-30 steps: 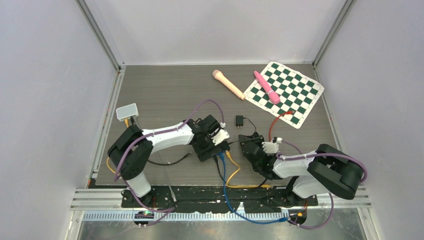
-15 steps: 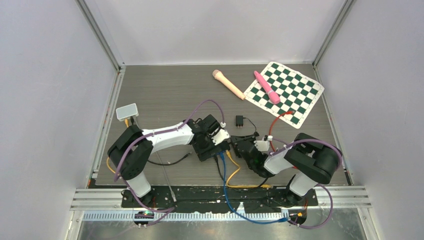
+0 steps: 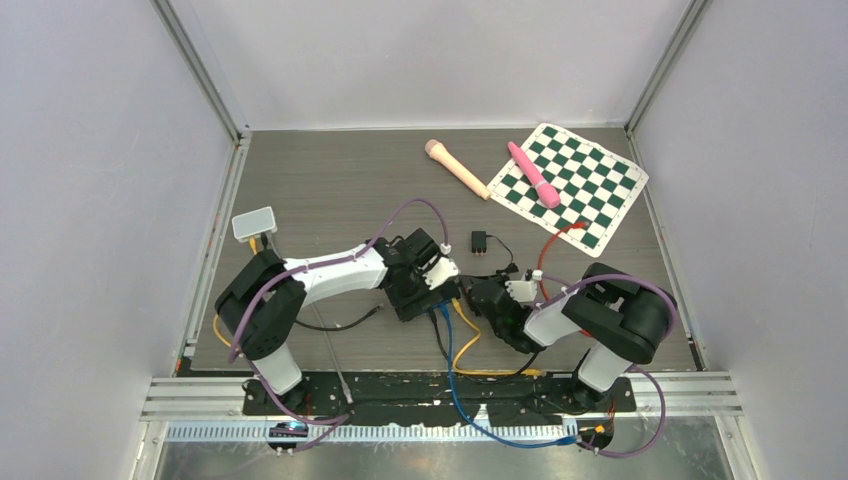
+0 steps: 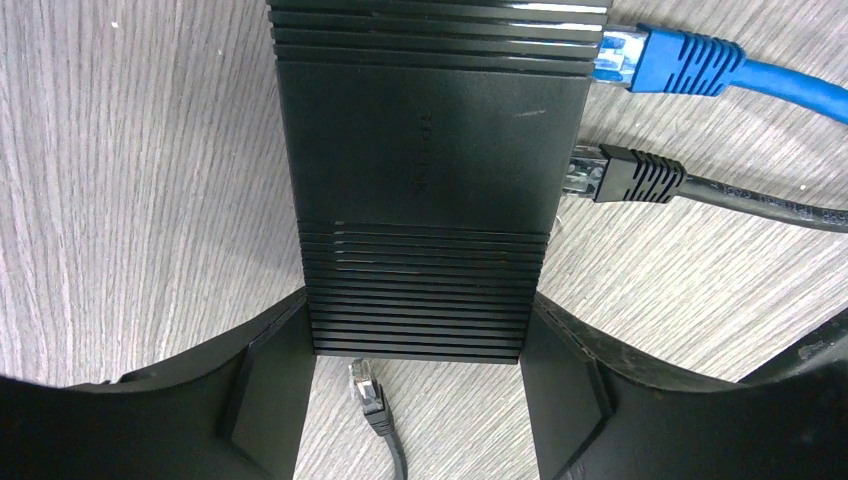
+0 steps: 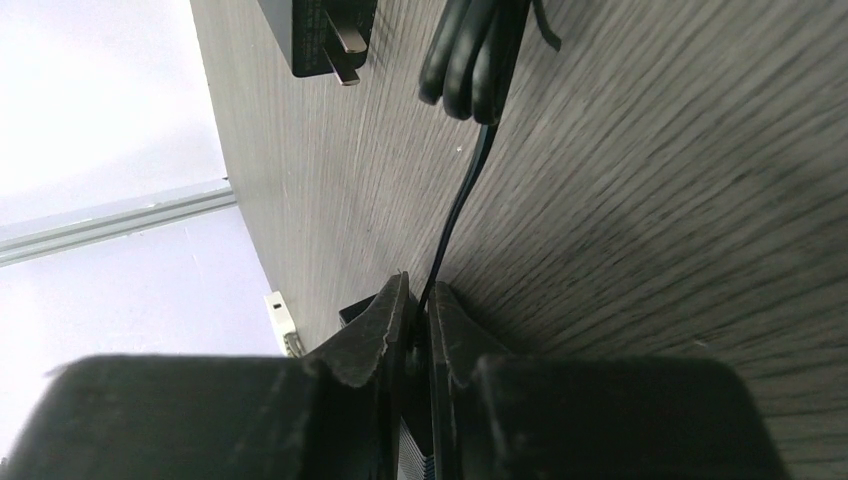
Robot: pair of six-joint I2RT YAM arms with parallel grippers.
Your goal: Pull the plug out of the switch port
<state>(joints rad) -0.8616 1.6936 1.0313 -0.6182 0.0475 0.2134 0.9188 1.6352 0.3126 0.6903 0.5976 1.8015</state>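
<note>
My left gripper [image 4: 418, 335] has its jaws braced against both long sides of the ribbed black plastic switch box [image 4: 425, 170], pinning it to the grey wood-grain table [image 4: 120, 180]. My right gripper [image 5: 415, 305] is squeezed almost together, pinching the thin black power cord [image 5: 457, 210] close to the box. The plug itself is hidden behind my fingers. I'd pull straight out along the port, not sideways, or the cord may slip through. It looks slim, smooth and slack, trailing to a coiled bundle [image 5: 475, 60].

left gripper [image 4: 417, 320] clamped wide, right gripper [image 5: 420, 295] pinched shut
</note>
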